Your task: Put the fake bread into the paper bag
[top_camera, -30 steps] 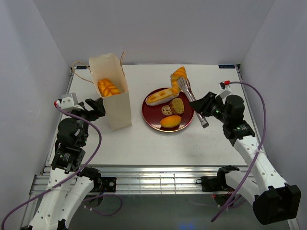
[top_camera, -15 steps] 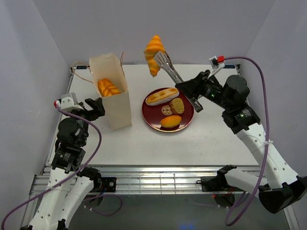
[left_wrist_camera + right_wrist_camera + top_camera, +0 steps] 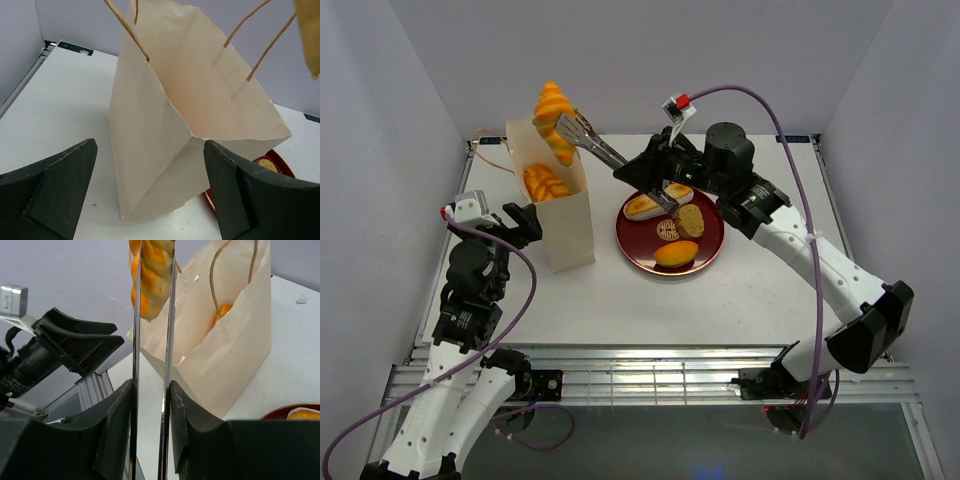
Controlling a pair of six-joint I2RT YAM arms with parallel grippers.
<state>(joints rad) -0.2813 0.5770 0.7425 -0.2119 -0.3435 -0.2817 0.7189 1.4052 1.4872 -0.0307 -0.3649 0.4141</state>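
The cream paper bag [image 3: 555,205] stands upright at the left, open, with one orange pastry [image 3: 546,183] inside. My right gripper [image 3: 663,185] is shut on the silver tongs [image 3: 610,150], which pinch a ridged croissant [image 3: 553,118] above the bag's mouth. In the right wrist view the tongs [image 3: 170,315] hold the croissant [image 3: 150,270] over the bag [image 3: 230,345]. A striped roll [image 3: 648,203], a flat piece [image 3: 690,218] and an oval bun [image 3: 677,253] lie on the dark red plate [image 3: 711,248]. My left gripper [image 3: 520,225] is open beside the bag [image 3: 185,130], not touching it.
White enclosure walls stand close on the left, back and right. The bag's brown string handles [image 3: 127,27] stick up above its rim. The table's near edge with a metal rail [image 3: 650,360] runs across the bottom of the top view.
My right arm has swung left, carrying the tongs and croissant from above the plate to over the bag's mouth. The left arm has stayed put.
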